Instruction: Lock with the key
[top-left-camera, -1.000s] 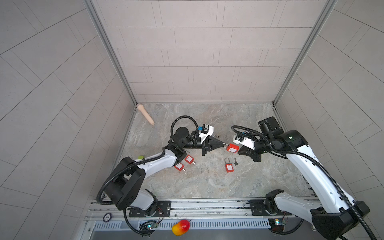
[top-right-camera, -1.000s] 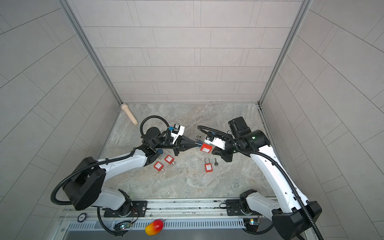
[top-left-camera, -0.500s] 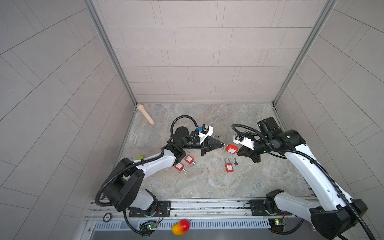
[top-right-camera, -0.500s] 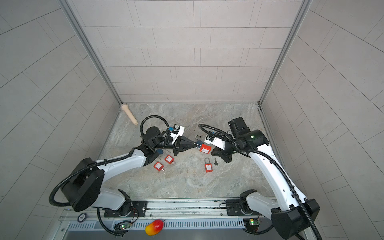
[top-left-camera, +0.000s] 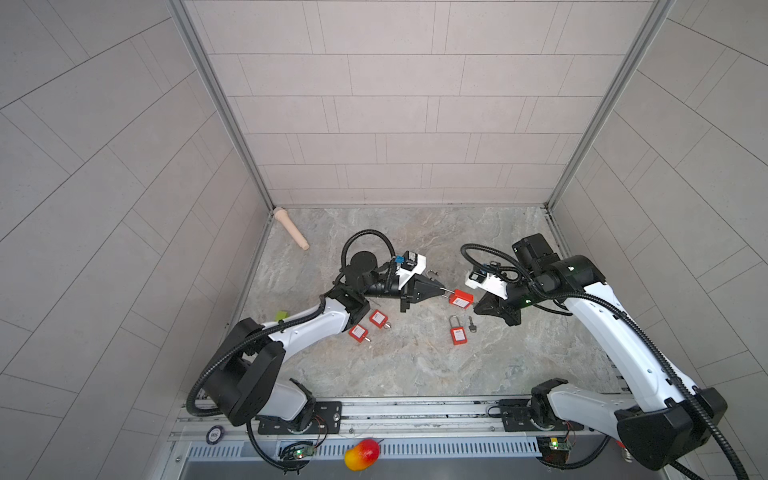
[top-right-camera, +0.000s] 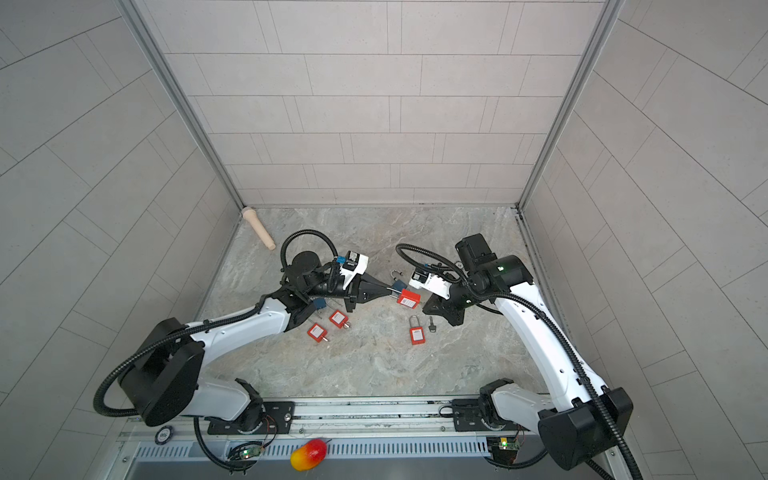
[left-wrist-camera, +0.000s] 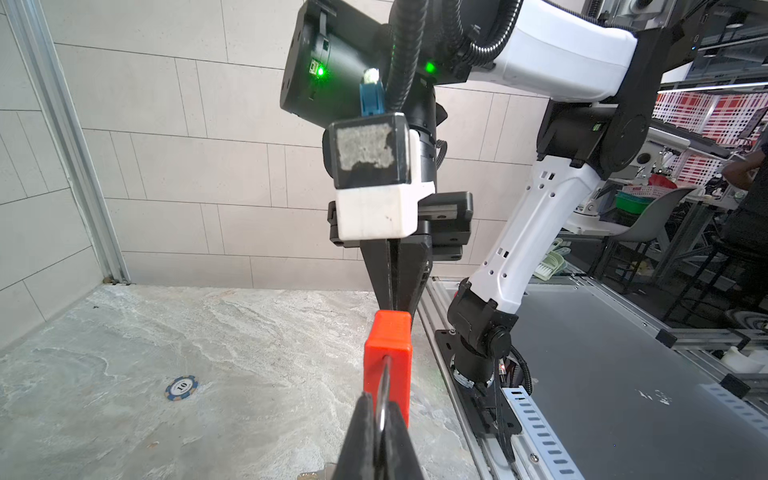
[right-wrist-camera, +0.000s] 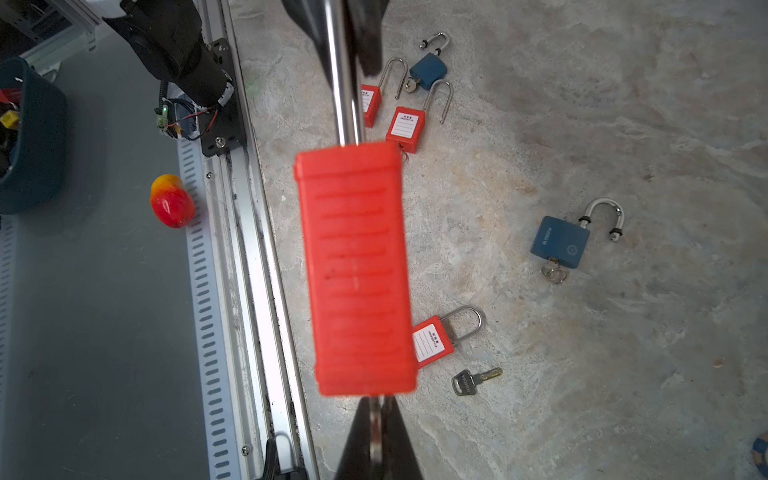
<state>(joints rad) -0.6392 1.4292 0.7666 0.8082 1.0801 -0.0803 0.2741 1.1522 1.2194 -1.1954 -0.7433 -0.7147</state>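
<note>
steel on the left side: the left gripper (top-left-camera: 444, 291) has its jaws pinched tight on the shackle (left-wrist-camera: 385, 388) of the red padlock (top-left-camera: 461, 298). this carries the lock clear of the stone floor (top-left-camera: 399, 374), between the two arms. whether the shackle is pressed fully into the body cannot be told, since both wrist views catch it edge-on.

further right, the right gripper (top-left-camera: 477, 308) meets the lock's bottom end. its jaws are pressed together on a thin sliver of metal, which i take to be the key (right-wrist-camera: 376, 417) seated in the keyway. a loose key (top-left-camera: 471, 323) and another red lock (top-left-camera: 457, 333) lie on the floor just below, untouched.

so the step in hand looks like the turn itself. the next move calls for the right wrist to roll about the key's own axis while the left side holds the shackle firm. any sideways pull could bend the key or twist it out of the pinch.
</note>
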